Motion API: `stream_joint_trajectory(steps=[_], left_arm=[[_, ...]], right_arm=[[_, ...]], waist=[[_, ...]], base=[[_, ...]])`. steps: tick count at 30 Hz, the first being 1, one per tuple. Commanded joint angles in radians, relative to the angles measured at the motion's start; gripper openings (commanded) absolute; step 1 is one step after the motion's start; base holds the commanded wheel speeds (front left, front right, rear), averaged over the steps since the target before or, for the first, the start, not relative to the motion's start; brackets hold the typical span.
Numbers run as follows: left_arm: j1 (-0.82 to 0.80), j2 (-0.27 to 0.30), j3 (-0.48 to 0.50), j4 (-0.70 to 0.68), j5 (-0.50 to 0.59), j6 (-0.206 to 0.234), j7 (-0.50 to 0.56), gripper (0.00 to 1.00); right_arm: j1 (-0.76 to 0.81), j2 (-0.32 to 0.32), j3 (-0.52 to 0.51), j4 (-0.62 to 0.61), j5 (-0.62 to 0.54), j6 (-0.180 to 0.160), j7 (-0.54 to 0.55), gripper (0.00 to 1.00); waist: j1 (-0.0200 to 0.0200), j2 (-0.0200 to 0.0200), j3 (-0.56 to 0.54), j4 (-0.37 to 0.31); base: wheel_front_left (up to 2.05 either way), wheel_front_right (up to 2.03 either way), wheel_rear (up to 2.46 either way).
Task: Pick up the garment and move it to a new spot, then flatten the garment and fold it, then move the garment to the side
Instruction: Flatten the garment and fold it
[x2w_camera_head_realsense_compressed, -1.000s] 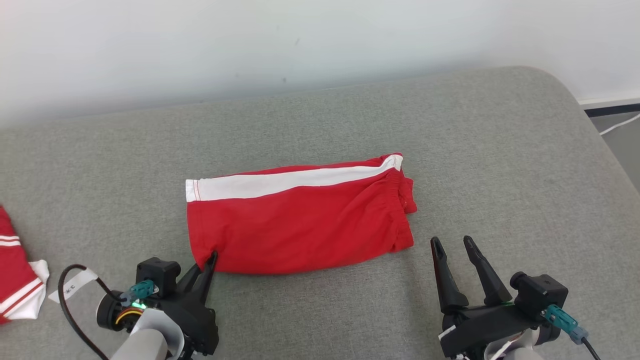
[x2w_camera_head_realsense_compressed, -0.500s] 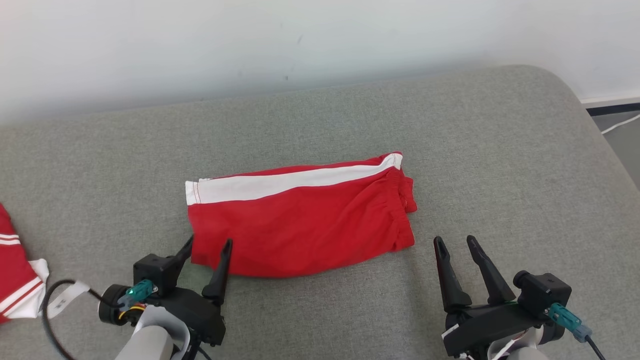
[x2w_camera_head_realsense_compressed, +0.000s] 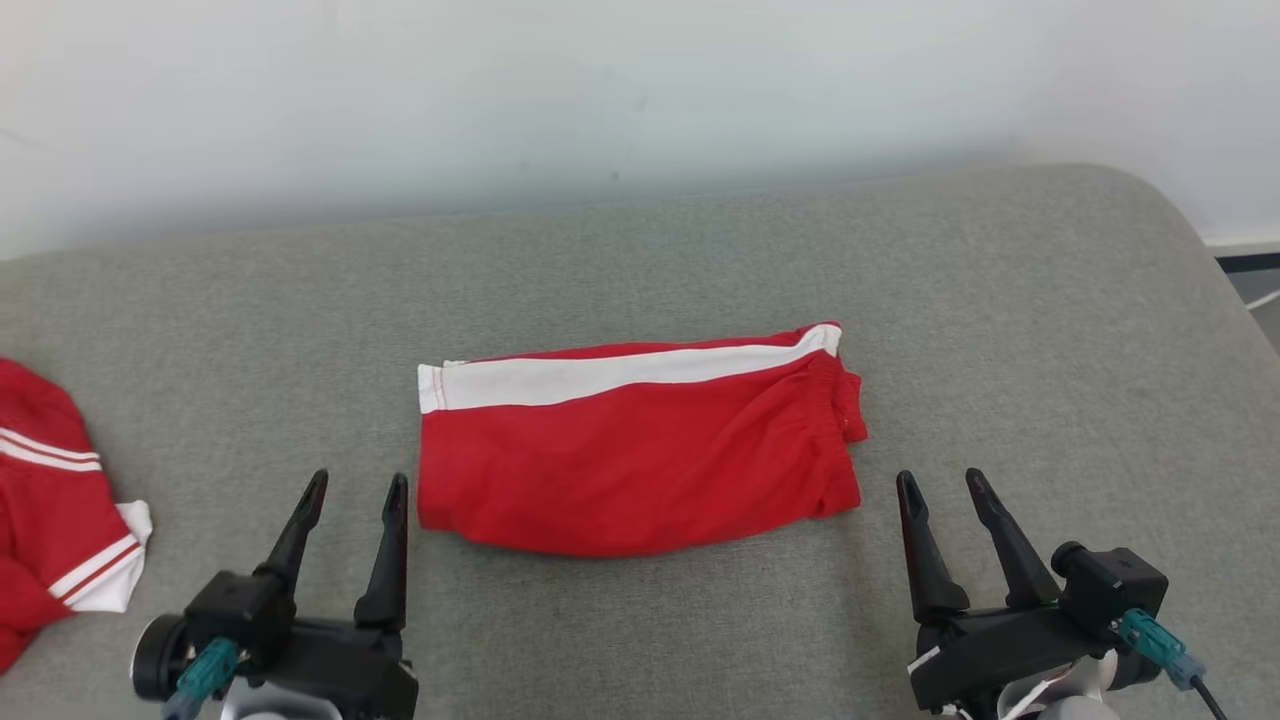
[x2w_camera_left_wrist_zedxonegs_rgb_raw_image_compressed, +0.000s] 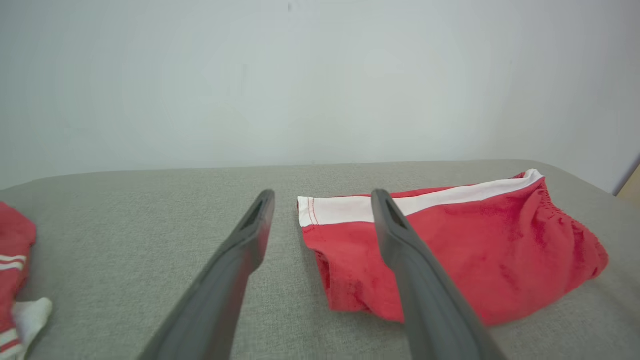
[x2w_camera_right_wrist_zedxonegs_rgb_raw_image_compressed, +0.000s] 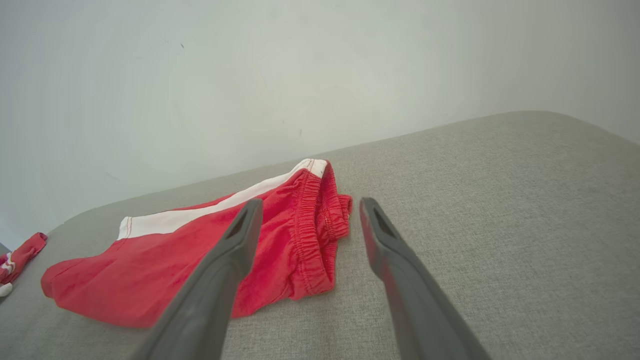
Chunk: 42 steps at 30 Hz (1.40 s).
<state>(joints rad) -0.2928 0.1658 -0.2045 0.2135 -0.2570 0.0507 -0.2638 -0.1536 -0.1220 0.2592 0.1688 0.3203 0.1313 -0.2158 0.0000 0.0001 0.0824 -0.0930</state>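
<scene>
shorts (x2w_camera_head_realsense_compressed: 640, 455): red, white stripe, folded flat on cushion (x2w_camera_head_realsense_compressed: 700, 250) | left gripper (x2w_camera_head_realsense_compressed: 358, 482): fingers spread, off the cloth, near left end | right gripper (x2w_camera_head_realsense_compressed: 942, 478): fingers spread, near right end

You're holding your left end effector (x2w_camera_head_realsense_compressed: 358, 482) low over the near left part of the grey padded surface (x2w_camera_head_realsense_compressed: 640, 250), with its two long dark fingers (x2w_camera_left_wrist_zedxonegs_rgb_raw_image_compressed: 240, 260) standing wide apart and gripping nothing. They're pointing away from the robot and leaning slightly to its right. Your right end effector (x2w_camera_head_realsense_compressed: 940, 480) is sitting over the near right part, jaws spread just as wide and empty, its fingers (x2w_camera_right_wrist_zedxonegs_rgb_raw_image_compressed: 400, 270) leaning slightly to the robot's left. Both black wrist housings are hanging back at the near edge, each carrying a teal connector.
</scene>
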Motion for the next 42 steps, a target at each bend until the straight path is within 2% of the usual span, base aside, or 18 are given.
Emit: stream_joint_trajectory(steps=[1, 8, 16, 29, 42], left_arm=[[0.018, 0.001, 0.005, -0.003, 0.008, 0.004, -0.003, 1.00], [0.111, 0.004, 0.059, -0.059, 0.046, 0.013, -0.003, 1.00], [0.193, -0.003, 0.132, -0.102, 0.058, 0.045, -0.003, 1.00], [0.294, -0.005, 0.145, -0.150, 0.077, 0.064, -0.003, 1.00], [0.308, -0.004, 0.157, -0.158, 0.076, 0.072, -0.003, 1.00]], right_arm=[[0.011, -0.001, 0.000, -0.004, -0.011, -0.001, -0.002, 1.00], [0.044, 0.011, -0.053, -0.017, -0.067, -0.001, 0.002, 1.00], [0.072, 0.016, -0.089, -0.055, -0.120, -0.001, 0.027, 1.00], [0.127, 0.035, -0.138, -0.081, -0.170, -0.001, 0.071, 1.00], [0.121, 0.047, -0.149, -0.086, -0.182, -0.001, 0.089, 1.00]], waist=[[0.0000, -0.0001, -0.007, 0.009], [0.0000, -0.0001, -0.035, 0.051], [0.0000, -0.0001, -0.048, 0.088], [0.0000, -0.0001, -0.079, 0.109], [0.0000, -0.0001, -0.073, 0.107]], base=[[0.00, 0.00, 0.00], [0.00, 0.00, 0.00], [0.00, 0.00, 0.00], [0.00, 0.00, 0.00], [0.00, 0.00, 0.00]])
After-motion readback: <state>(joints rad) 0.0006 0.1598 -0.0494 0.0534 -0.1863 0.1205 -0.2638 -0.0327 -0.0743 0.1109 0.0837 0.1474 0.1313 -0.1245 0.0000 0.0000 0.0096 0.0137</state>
